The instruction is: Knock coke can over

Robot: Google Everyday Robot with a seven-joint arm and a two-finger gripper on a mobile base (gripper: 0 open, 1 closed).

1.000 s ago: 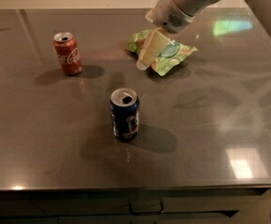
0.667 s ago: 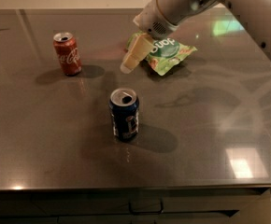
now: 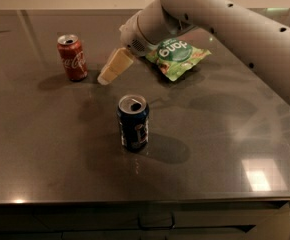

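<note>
The coke can is red with white lettering and a silver top. It stands upright at the back left of the dark table. My gripper hangs from the arm that reaches in from the upper right, its cream fingers pointing down and to the left. It is just right of the coke can, a small gap apart, and holds nothing that I can see.
A dark blue can stands upright in the middle of the table, in front of the gripper. A green snack bag lies at the back, behind the arm. The table's front edge runs along the bottom.
The arm has swung left across the table. The gripper moved from over the green bag to just beside the coke can. Both cans stand as before.
</note>
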